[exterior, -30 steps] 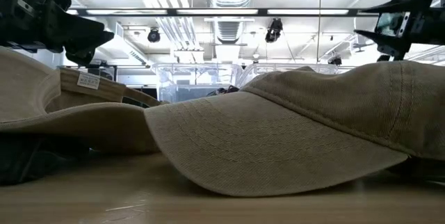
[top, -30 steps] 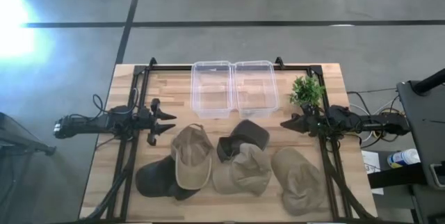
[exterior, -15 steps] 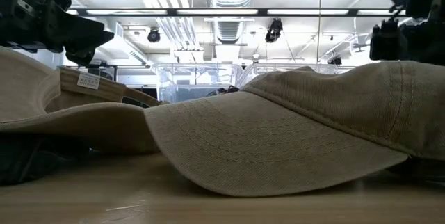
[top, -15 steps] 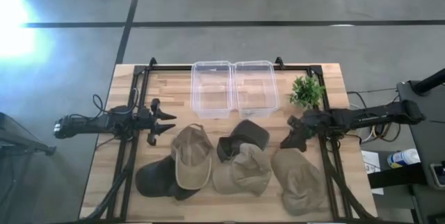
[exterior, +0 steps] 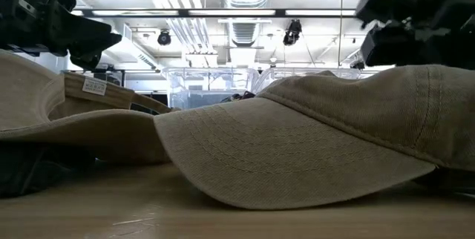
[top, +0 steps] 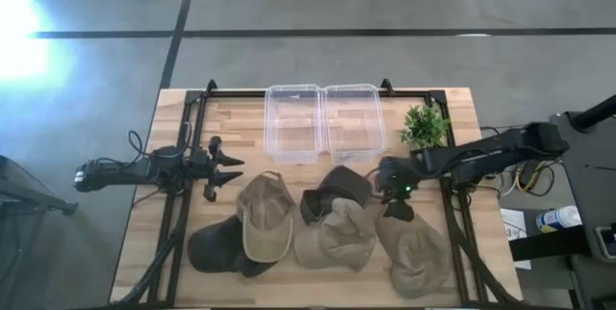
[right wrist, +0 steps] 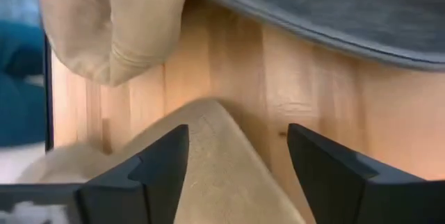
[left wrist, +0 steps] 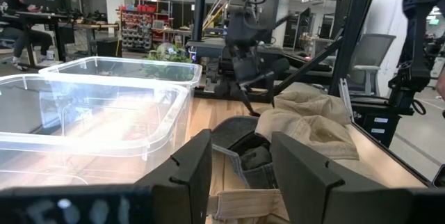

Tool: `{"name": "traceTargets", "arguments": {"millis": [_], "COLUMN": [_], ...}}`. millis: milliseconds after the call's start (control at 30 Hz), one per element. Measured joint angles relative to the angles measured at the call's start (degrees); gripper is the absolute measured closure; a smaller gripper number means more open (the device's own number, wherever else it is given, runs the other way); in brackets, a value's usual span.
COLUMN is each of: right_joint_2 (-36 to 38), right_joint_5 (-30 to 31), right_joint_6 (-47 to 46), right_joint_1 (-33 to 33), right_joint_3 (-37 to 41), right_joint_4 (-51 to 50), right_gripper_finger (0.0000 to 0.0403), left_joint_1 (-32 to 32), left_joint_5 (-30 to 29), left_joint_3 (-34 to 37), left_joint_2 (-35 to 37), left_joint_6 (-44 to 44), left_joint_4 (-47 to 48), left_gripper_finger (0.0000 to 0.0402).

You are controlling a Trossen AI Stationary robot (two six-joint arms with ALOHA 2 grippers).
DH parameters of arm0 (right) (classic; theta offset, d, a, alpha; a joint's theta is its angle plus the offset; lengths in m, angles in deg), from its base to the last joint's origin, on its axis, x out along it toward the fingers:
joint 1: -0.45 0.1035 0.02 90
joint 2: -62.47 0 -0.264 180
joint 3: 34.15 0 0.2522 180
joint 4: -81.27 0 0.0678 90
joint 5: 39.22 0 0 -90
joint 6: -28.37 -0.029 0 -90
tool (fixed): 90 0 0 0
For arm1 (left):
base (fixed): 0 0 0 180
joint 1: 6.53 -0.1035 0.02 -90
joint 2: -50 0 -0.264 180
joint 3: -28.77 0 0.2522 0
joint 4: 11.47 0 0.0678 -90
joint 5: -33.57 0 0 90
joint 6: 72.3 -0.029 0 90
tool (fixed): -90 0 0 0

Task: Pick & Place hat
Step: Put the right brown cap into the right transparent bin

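Right wrist only: open right pincer (right wrist: 233,175) astride tan hat (right wrist: 208,161).

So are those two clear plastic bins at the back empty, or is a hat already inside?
Empty. The high view shows bare wood through both clear bins; all hats lie on the table in front.

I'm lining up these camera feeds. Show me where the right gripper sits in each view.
High view: right gripper, right of centre, over the rightmost tan hat's far edge.
Low view: gripper upper right, above a tan crown.
Left wrist view: gripper upper centre, pointing down.
Right wrist view: its open fingers, at the bottom.
Shared landmark: the tan hat beneath it.
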Motion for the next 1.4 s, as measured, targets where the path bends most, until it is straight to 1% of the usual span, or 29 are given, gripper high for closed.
{"name": "traceTargets", "arguments": {"millis": [100, 233, 400, 500, 600, 700, 800, 933, 1100, 1167, 1300, 1400], "right_joint_2": [-6.23, -12.88, -18.23, -20.17, -21.41, -21.81, -21.51, -20.49, -18.79, -18.01, -14.86, -10.76], "right_joint_5": [-4.07, -6.02, -12.89, -14.53, -14.55, -14.82, -15.4, -16.92, -20.55, -20.98, -19.62, -17.73], "right_joint_6": [4.98, 14.37, 16.46, 18.31, 20.47, 21.99, 22.83, 24.53, 25.21, 25.22, 24.75, 22.42], "right_joint_1": [-0.08, -0.08, -0.12, -0.12, -0.12, -0.12, -0.12, -0.12, -0.1, -0.1, -0.35, -1.05], "right_joint_3": [-3.33, -6.67, -8.41, -9.97, -10.87, -11.66, -12.11, -13.01, -13.97, -14.48, -16.13, -18.28], "right_joint_4": [-4.34, -12.0, -12.82, -15.64, -17.59, -18.75, -19.95, -24.07, -26.13, -27.35, -29.87, -30.77], "right_gripper_finger": [0.015, 0.0147, 0.0147, 0.0149, 0.016, 0.018, 0.021, 0.0271, 0.0358, 0.0381, 0.0387, 0.0388], "left_joint_1": [0.0, 0.0, -0.01, 0.01, -0.01, -0.01, 0.0, 0.01, 0.01, 0.01, 0.0, 0.0], "left_joint_5": [0.0, 0.0, 0.0, 0.0, 0.0, 0.0, 0.0, 0.0, 0.0, 0.0, 0.0, 0.0], "left_joint_3": [0.0, 0.0, 0.0, 0.0, 0.0, 0.0, 0.0, 0.0, 0.0, 0.0, 0.0, 0.0], "left_joint_2": [0.0, 0.0, 0.0, 0.0, 0.0, 0.0, 0.0, 0.0, 0.0, 0.0, 0.0, 0.0], "left_joint_6": [-0.01, 0.0, 0.0, 0.01, 0.01, 0.01, 0.0, 0.0, 0.0, -0.01, 0.0, -0.01], "left_joint_4": [0.0, 0.0, 0.0, 0.0, 0.0, 0.0, 0.0, 0.0, 0.0, 0.0, 0.0, -0.01], "left_gripper_finger": [0.0259, 0.0259, 0.0259, 0.0259, 0.0259, 0.0259, 0.0259, 0.0259, 0.0259, 0.0259, 0.0259, 0.0259]}}
